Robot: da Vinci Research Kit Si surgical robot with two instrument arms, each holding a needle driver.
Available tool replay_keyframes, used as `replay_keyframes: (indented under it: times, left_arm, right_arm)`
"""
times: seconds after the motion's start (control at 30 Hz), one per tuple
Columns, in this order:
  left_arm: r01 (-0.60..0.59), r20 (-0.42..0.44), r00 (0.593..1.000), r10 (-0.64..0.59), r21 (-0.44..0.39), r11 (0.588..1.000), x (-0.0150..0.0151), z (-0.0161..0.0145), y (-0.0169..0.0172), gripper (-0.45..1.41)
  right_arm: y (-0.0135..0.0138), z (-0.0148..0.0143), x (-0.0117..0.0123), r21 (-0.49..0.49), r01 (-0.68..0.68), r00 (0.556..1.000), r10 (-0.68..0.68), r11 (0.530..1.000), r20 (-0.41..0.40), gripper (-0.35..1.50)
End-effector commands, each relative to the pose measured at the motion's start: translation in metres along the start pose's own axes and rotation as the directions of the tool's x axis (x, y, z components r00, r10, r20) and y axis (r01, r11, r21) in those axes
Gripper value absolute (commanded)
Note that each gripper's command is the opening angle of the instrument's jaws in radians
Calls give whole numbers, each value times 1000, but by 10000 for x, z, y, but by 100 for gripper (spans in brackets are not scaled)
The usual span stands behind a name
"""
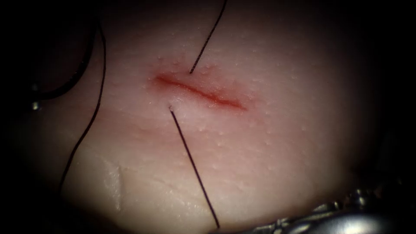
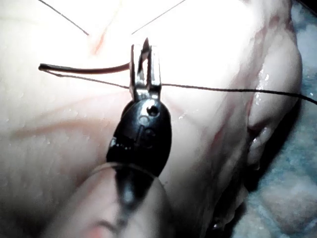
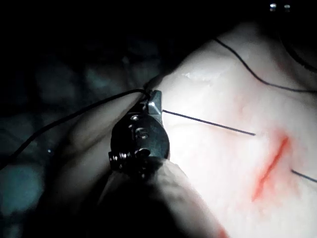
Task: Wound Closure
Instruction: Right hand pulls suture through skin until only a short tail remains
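The red cut (image 1: 201, 92) runs slantwise across the pale tissue (image 1: 268, 147). Thread (image 1: 195, 169) leaves the tissue just below the cut's left end and runs taut down to my right tool (image 1: 323, 216) at the picture's lower edge. In the right wrist view, that tool's jaws (image 3: 152, 101) are shut on this thread (image 3: 208, 123). A second strand (image 1: 208, 39) rises from the tissue above the cut. My left tool (image 2: 144, 67) is shut on the curved needle (image 2: 84, 69) near one end. The needle (image 1: 80, 71) lies free of the tissue, far left of the cut.
A long slack strand of thread (image 1: 89, 121) hangs down the tissue's left side. The same strand (image 2: 233, 89) crosses behind the left tool's jaws. The tissue's edge drops off to blue cloth (image 2: 297, 188).
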Motion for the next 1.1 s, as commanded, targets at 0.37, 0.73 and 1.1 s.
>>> replay_keyframes:
  times: [0.37, 0.73, 1.1]
  left_arm:
    - [3, 0, 1000, -3, -1, 1000, -6, 6, 10, -45]
    - [3, -6, 1000, -3, -17, 1000, -5, 4, 12, -45]
    - [3, -6, 1000, -3, -16, 1000, -5, 6, 12, -45]
  right_arm:
    - [-19, -14, 15, -37, -7, 1000, 8, 999, 17, 54]
    - [75, -26, -48, -178, -54, 991, 75, 983, 115, 143]
    - [110, 19, -87, -166, -49, 986, 75, 985, 150, 141]
